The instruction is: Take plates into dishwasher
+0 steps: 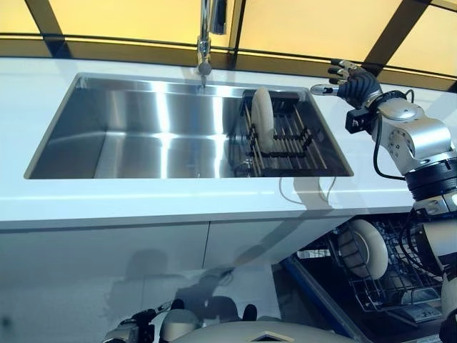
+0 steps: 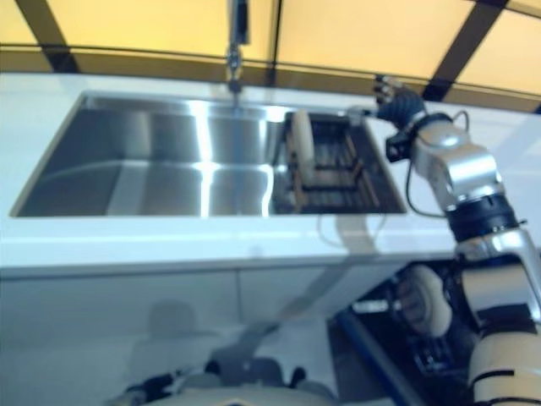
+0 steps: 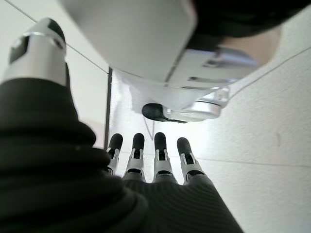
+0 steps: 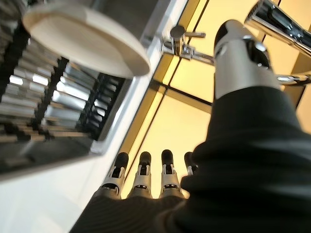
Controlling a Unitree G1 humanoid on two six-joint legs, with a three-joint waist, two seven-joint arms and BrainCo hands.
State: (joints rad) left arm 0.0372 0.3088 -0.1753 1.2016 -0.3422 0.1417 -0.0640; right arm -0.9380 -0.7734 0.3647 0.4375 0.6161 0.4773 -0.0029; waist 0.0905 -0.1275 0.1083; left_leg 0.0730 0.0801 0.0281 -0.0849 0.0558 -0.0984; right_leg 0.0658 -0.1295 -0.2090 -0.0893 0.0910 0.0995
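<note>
A cream plate [image 1: 262, 118] stands on edge in the dark dish rack [image 1: 296, 141] at the right end of the steel sink [image 1: 136, 139]; the right wrist view shows this plate [image 4: 87, 36] too. My right hand [image 1: 353, 83] hovers open over the counter just right of the sink's far right corner, fingers straight, holding nothing. Another cream plate [image 1: 364, 249] stands in the dishwasher's lower rack [image 1: 389, 275] under the counter at the right. My left hand [image 3: 155, 150] hangs low by the white cabinet fronts, open and holding nothing.
A tall tap [image 1: 206, 36] rises behind the sink's middle. White counter [image 1: 143, 204] runs along the front, with white cabinet doors [image 1: 107, 264] below. The dishwasher's blue-edged open door [image 1: 314, 296] juts out at the lower right.
</note>
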